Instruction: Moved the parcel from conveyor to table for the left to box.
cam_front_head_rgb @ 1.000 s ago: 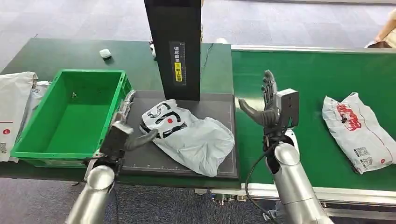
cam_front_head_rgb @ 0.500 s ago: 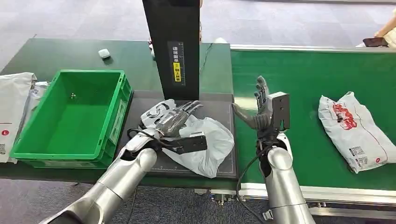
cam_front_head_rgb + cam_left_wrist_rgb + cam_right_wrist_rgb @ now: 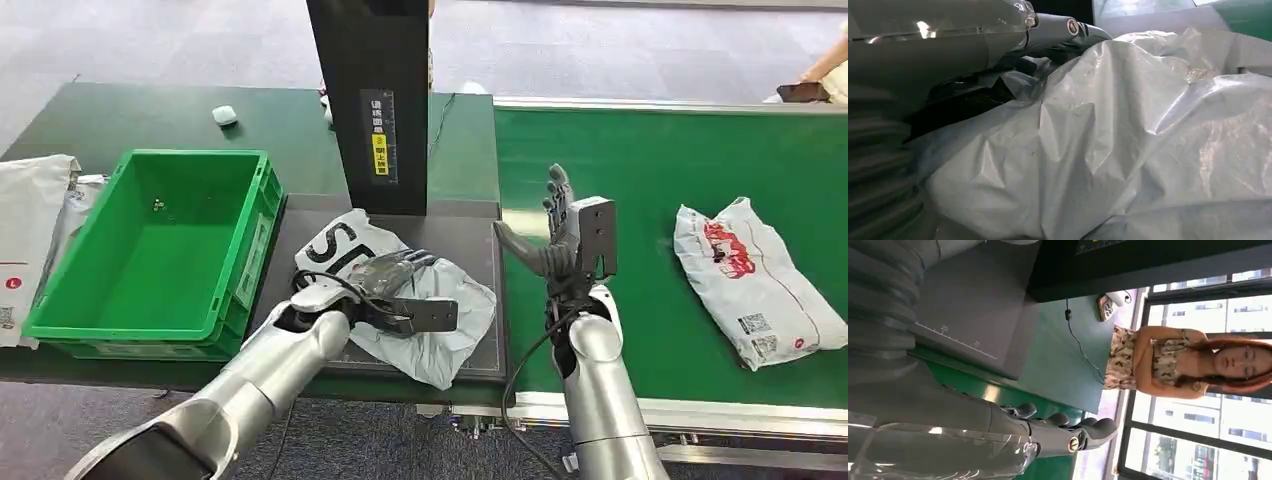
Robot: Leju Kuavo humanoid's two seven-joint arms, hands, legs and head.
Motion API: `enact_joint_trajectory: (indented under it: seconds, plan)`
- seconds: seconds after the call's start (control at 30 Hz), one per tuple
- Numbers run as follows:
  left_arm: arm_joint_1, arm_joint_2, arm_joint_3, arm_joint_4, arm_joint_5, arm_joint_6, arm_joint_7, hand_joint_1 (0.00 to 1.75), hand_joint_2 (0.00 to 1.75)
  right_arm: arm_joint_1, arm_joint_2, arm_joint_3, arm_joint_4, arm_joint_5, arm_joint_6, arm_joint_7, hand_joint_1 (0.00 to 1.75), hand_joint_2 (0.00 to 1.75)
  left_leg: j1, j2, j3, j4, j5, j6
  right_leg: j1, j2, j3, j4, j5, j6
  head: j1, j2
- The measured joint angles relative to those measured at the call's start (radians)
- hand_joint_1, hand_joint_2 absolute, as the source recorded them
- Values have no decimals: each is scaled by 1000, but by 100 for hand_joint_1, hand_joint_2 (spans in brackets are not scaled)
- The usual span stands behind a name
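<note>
While lying crumpled on the dark mat [image 3: 465,232] at the table's near edge, the grey parcel [image 3: 440,310] with black lettering is being pressed from above by the left hand [image 3: 392,274], fingers [image 3: 412,262] held out nearly straight over the plastic; whether they are actually pinching the film, cannot tell. Left wrist view is showing creased grey plastic [image 3: 1128,140] right against the hand. At 3 o'clock from the parcel, the right hand [image 3: 556,228] is standing upright with fingers apart, holding nothing, over the seam between mat and conveyor [image 3: 650,150]. At 12 o'clock, a black upright post [image 3: 370,100] with a yellow label is standing at the mat's far edge. At 9 o'clock, the green crate [image 3: 250,250] is sitting just beside the mat, holding only a few tiny specks on its floor. Beyond it at 9, white bags [image 3: 30,220] are lying at the table edge. Well apart at 3 o'clock, a second grey parcel [image 3: 750,280] with red print is lying on the green belt. At 11 o'clock, a small white object [image 3: 224,115] is sitting on the table [image 3: 130,115]. A person [image 3: 1173,360] is standing behind the table in the right wrist view.
</note>
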Motion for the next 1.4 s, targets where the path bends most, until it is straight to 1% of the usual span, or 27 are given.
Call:
enact_joint_trajectory:
  seconds: [0.7, 0.73, 0.87, 1.0, 1.4]
  plan:
    - [-12, -7, -2, 27, -2, 0, 0, 0, 175, -2, 7, -6, 6, 0, 0, 0, 0, 175, 0, 0, 1, 0, 0, 0, 0, 0, 1, 0, 0, 0, 0, 0]
    - [-12, -7, -2, 27, -2, 0, 0, 175, 175, -2, 7, -6, 6, 0, 0, 0, 0, 175, 0, 0, 1, 0, 0, 0, 0, 0, 1, 0, 0, 0, 0, 0]
    - [-12, -7, -2, 28, -6, -4, 3, 175, 175, -2, 7, -7, 6, 0, -1, -1, 0, 175, 0, 0, 1, 0, 0, 0, 0, 0, 1, 0, 0, 0, 0, 0]
    - [-40, -15, -38, 39, -61, -51, 42, 175, 175, -2, 6, -15, 6, -2, -19, -15, 0, 175, 0, 0, 2, 0, 0, 0, 0, 0, 2, 0, 0, 0, 0, 0]
    - [-63, -19, -71, 53, -68, -53, 53, 175, 175, -2, 6, -27, 7, -3, -18, -18, 0, 175, 0, 0, 3, 0, 0, 0, 0, 0, 2, 0, 0, 0, 0, 0]
